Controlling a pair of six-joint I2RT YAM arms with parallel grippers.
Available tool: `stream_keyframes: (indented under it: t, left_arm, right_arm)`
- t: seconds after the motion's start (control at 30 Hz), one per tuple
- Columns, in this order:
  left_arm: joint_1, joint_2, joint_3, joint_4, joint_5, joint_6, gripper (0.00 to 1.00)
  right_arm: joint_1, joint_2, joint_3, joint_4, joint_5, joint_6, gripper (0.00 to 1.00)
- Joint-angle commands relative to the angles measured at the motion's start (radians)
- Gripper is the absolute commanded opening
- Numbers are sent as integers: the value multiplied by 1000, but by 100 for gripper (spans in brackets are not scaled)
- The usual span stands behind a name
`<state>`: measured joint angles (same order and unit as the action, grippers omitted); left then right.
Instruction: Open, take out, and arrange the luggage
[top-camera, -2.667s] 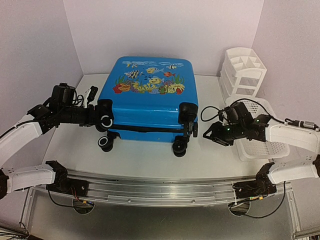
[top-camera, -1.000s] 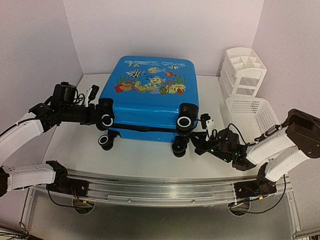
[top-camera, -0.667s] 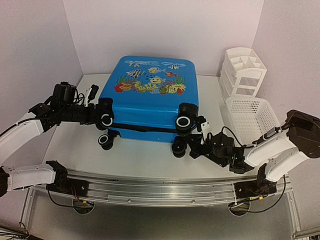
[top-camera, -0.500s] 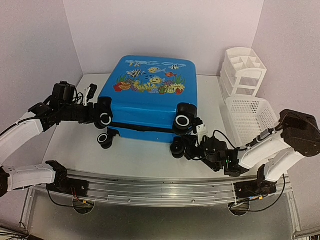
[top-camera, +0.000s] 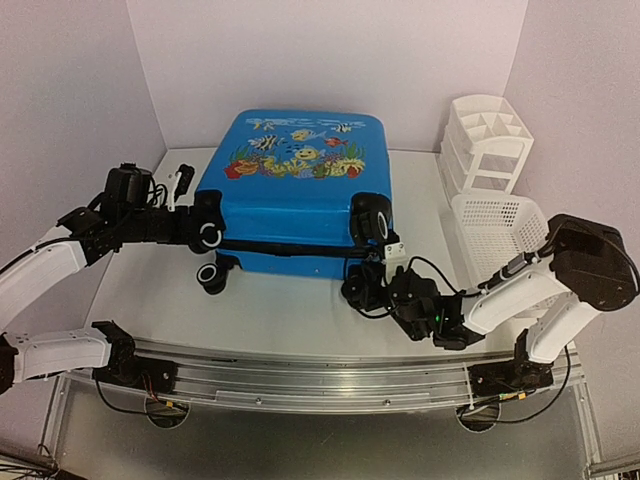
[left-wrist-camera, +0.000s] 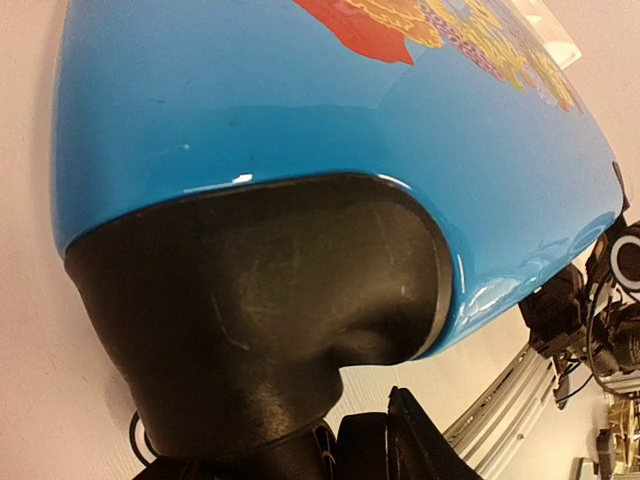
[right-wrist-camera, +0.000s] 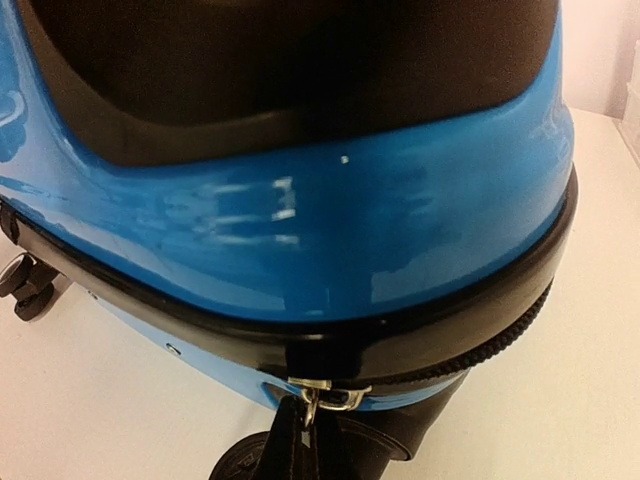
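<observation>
The luggage (top-camera: 290, 200) is a bright blue hard-shell suitcase lying flat with its fish-print lid up and its wheels towards me. It also fills the left wrist view (left-wrist-camera: 300, 100) and the right wrist view (right-wrist-camera: 300, 200). My left gripper (top-camera: 200, 232) sits against the near-left black wheel housing (left-wrist-camera: 250, 300). One of its fingers (left-wrist-camera: 415, 440) shows beside the housing and the other is hidden. My right gripper (top-camera: 372, 278) is at the near-right corner, shut on the black tab (right-wrist-camera: 300, 445) of the metal zip pull (right-wrist-camera: 330, 392) on the black zip band (right-wrist-camera: 420, 335).
A white slatted basket (top-camera: 495, 225) stands to the right of the suitcase, with a white drawer organiser (top-camera: 485, 140) behind it. A lower wheel (top-camera: 210, 275) sticks out at the near left. The metal rail (top-camera: 320, 370) runs along the table's near edge.
</observation>
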<state>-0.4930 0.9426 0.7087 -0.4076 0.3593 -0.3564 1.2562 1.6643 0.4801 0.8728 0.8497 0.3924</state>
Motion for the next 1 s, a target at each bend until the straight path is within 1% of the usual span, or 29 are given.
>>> stream_keyframes:
  t: [0.0, 0.13, 0.3, 0.37, 0.43, 0.5, 0.53, 0.6, 0.67, 0.8, 0.87, 0.93, 0.97]
  left_arm:
    - [-218, -38, -1, 216, 288, 284, 0]
    - [-315, 71, 8, 397, 256, 239, 0]
    - [-329, 208, 31, 578, 258, 184, 0]
    - [-329, 261, 48, 638, 251, 146, 0]
    - [-328, 298, 59, 694, 214, 101, 0]
    - [-329, 321, 68, 745, 202, 76, 0]
    - [-329, 328, 71, 768, 204, 68, 0]
    - [-330, 334, 72, 782, 205, 72, 0]
    - [-340, 333, 69, 771, 203, 96, 0]
    - [-391, 321, 53, 739, 197, 173, 0]
    - [-402, 310, 41, 732, 183, 197, 0]
    - [-403, 302, 36, 726, 149, 204, 0]
    - [-403, 296, 36, 726, 139, 212, 0]
  right_arm:
    - [-118, -126, 108, 47, -143, -75, 0]
    - [-207, -119, 142, -21, -230, -60, 0]
    - [-284, -122, 116, -42, -315, 22, 0]
    - [-289, -111, 120, -53, -333, 7, 0]
    - [-281, -109, 120, -55, -346, 20, 0]
    - [-254, -112, 107, -38, -307, 51, 0]
    - [-233, -111, 94, -14, -261, 84, 0]
    - [-217, -94, 70, 65, -212, 199, 0]
    - [-202, -65, 88, 80, -170, 307, 0]
    - [-170, 7, 193, 85, -116, 393, 0]
    - [-161, 15, 199, 99, -88, 445, 0]
    - [-161, 7, 198, 82, -117, 476, 0]
    - [-161, 1, 212, 36, -146, 501, 0]
